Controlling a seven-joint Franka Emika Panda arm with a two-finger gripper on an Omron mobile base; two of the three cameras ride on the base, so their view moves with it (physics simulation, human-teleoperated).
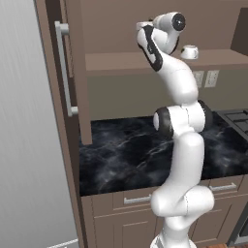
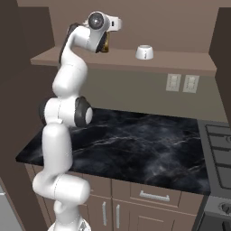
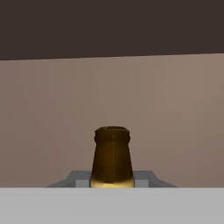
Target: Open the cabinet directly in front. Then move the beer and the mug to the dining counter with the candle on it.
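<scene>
The cabinet [image 1: 121, 62] stands open, its door [image 1: 77, 72] swung out to the left with the long silver handle [image 1: 63, 68]. My gripper [image 2: 105, 44] reaches onto the cabinet's shelf [image 2: 180, 61] and is shut on the beer [image 2: 104, 47]. In the hand view the amber neck of the beer [image 3: 112, 153] rises between the grey fingers [image 3: 79, 178]. The white mug [image 1: 189, 52] sits on the same shelf, a short way right of the bottle, untouched; the right base view shows the mug [image 2: 145, 52] too. The dining counter and the candle are out of view.
Below the cabinet runs a black marble worktop [image 2: 135, 144] over brown drawers [image 2: 153, 195]. A stove [image 2: 221, 144] adjoins it on the right. Wall outlets [image 2: 181, 83] sit under the shelf. A tall grey panel [image 1: 24, 126] fills the left side.
</scene>
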